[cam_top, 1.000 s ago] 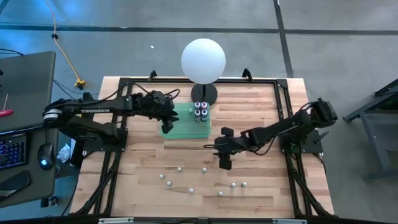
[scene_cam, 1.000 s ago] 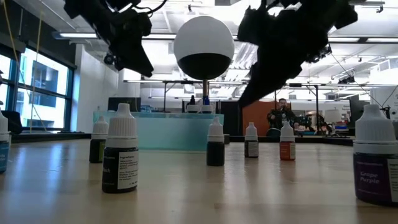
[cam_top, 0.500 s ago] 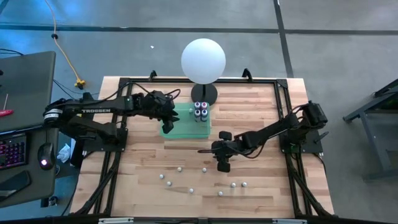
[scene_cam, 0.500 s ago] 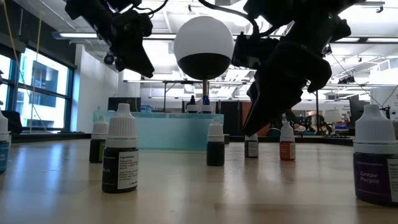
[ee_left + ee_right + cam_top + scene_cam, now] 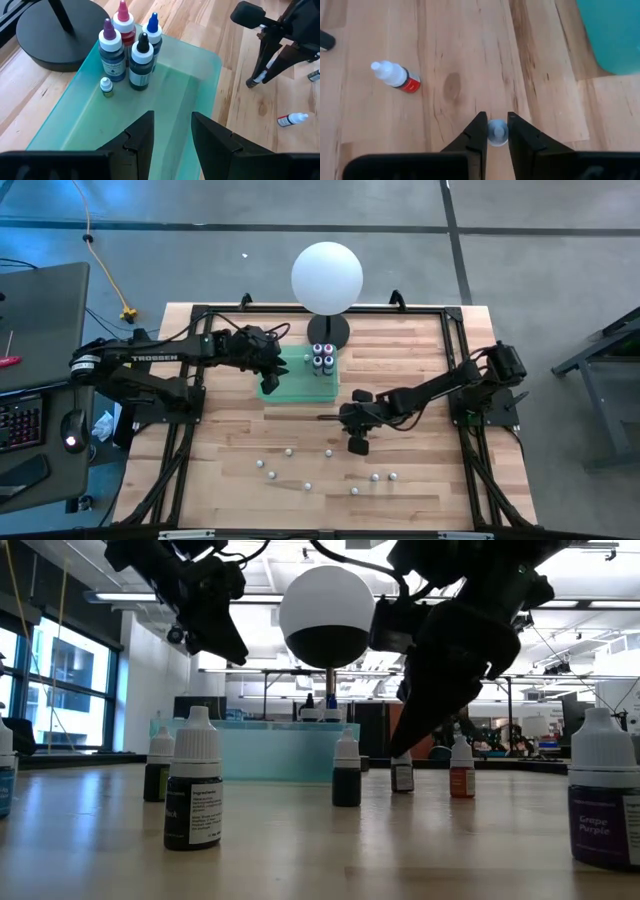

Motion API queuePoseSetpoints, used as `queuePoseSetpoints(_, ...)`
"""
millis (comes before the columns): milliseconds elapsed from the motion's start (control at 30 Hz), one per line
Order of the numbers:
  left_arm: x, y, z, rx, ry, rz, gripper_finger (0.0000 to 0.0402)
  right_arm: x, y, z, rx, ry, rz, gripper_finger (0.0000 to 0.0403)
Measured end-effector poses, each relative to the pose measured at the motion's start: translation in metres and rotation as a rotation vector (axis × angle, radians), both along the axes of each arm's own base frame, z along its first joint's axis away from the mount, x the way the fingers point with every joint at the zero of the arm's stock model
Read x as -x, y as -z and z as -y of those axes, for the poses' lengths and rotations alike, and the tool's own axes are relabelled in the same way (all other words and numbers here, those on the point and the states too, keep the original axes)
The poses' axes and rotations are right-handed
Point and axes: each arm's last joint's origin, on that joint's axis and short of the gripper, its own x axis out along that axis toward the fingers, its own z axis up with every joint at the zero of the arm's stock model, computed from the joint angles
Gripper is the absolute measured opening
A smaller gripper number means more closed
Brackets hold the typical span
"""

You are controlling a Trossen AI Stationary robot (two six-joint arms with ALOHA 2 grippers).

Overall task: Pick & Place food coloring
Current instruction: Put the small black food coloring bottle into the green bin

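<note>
Several tiny food coloring bottles (image 5: 307, 486) stand scattered on the wooden table's near half. One of them (image 5: 402, 776) stands upright with my right gripper (image 5: 355, 446) shut on its white cap. Another, red-labelled, (image 5: 395, 76) stands upright close by. My left gripper (image 5: 170, 132) hangs open above the green tray (image 5: 290, 386), touching nothing. In the tray's far corner stand a few larger bottles (image 5: 125, 50) and one tiny bottle (image 5: 106, 86). My right gripper pinches the bottle's white cap (image 5: 497, 131) between its two fingers. The fingers (image 5: 415, 730) come from above, slanting down. The bottle stays upright with its base on the table.
A white globe lamp (image 5: 326, 275) stands on a black round base (image 5: 55, 30) just behind the tray. Black frame rails (image 5: 455, 360) run along the table's edges. Other upright bottles (image 5: 193, 780) stand near the front edge.
My right gripper has come down onto the upright bottle, and its fingers have closed in around the cap. The bottle stands where it was.
</note>
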Motion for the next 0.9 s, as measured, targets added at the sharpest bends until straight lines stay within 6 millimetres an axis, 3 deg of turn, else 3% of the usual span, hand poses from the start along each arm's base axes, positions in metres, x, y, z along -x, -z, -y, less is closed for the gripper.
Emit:
queuePoseSetpoints(133,0.000,0.000,0.000,0.000,0.000,0.000,0.0129,-0.007,-0.011,-0.001,0.030,-0.033,0.025,0.0046)
queuePoseSetpoints(400,0.001,-0.003,0.001,0.027,0.034,0.009,0.0129,-0.053,-0.105,0.004,0.287,-0.093,0.192,0.0052)
queuePoseSetpoints(500,0.005,-0.019,0.003,0.023,0.055,0.021,0.0129,-0.071,-0.121,0.021,0.323,-0.068,0.211,0.0050)
queuePoseSetpoints(700,0.024,-0.051,0.002,-0.097,-0.030,-0.055,0.0129,-0.108,-0.093,0.066,0.379,-0.053,0.056,0.0051)
queuePoseSetpoints(900,0.038,-0.059,0.003,-0.141,-0.086,-0.110,0.0129,-0.136,-0.074,0.108,0.335,-0.050,0.009,0.0051)
